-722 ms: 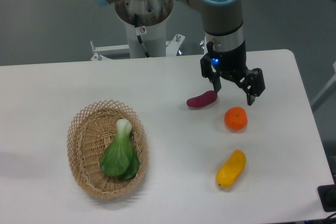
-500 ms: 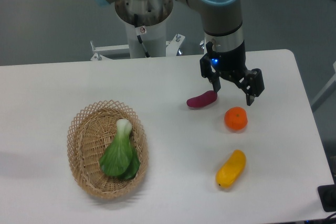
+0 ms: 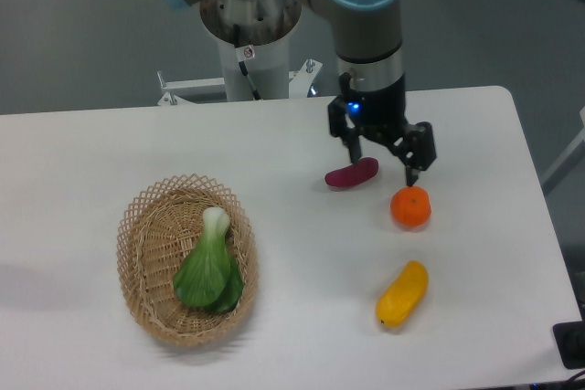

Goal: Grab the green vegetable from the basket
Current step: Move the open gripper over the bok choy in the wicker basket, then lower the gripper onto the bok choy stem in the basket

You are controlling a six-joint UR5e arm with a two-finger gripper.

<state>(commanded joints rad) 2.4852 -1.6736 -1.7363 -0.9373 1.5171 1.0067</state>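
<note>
Hanging over the far right part of the table (image 3: pixel 91 143), the gripper (image 3: pixel 385 160) has its two dark fingers (image 3: pixel 413 172) spread wide with nothing between them. A small blue light glows on its body just above the fingers. It sits well apart from the basket (image 3: pixel 146 216), which rests toward the near left corner.

The green vegetable (image 3: pixel 209 271) lies inside the basket, its pale stem end pointing toward the far edge and its dark leaves fanning out toward the near edge. The leaves lean toward the right wall of the basket and seem to reach it, though I cannot tell for sure whether they touch the wicker rim.

Three other pieces of produce lie on the right half of the table. A purple vegetable (image 3: pixel 352 173) lies below the left finger, though I cannot say whether they touch. An orange (image 3: pixel 411 207) sits beneath the right finger, and again I cannot judge whether there is any gap. A yellow vegetable (image 3: pixel 402 293) lies nearer the front edge, tilted, apart from the orange.

Behind the far edge stands the robot's grey base column (image 3: pixel 249 34), and the arm (image 3: pixel 366 15) comes down from above with a light blue joint cap.
</note>
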